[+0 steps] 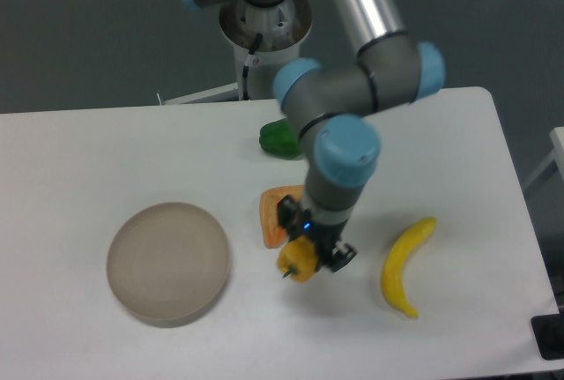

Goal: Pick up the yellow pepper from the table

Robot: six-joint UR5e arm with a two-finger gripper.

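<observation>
- Nearest my camera lies the white table [79, 345], its front edge running along the bottom of my view, with a round grey-beige plate [168, 263] sitting on its left half.
- Just right of the plate, at the table's middle, I see the yellow pepper [298, 262]: a small, lumpy yellow-orange piece with a short dark stem poking down and to the left.
- From my seat the pepper sits between the dark fingers of the gripper [310, 255], which look closed in against its sides; it hangs well above the table.
- Behind the pepper, well below the raised gripper, an orange wedge-shaped piece [275, 215] lies flat on the table, partly hidden by the wrist.
- A yellow banana [404, 265] curves on the table to the right of the gripper, clearly apart from it.
- Farther back a green pepper [279, 137] rests on the table, half covered by the arm's grey-and-blue joint.
- The arm [352, 89] reaches in from its base [263, 36] beyond the table's far edge: a silver tube slants down to the right to an elbow with blue caps, then a grey link doubles back to the left, and the wrist drops almost straight down onto the pepper.
- A small blue light shows on the wrist just above the fingers.
</observation>
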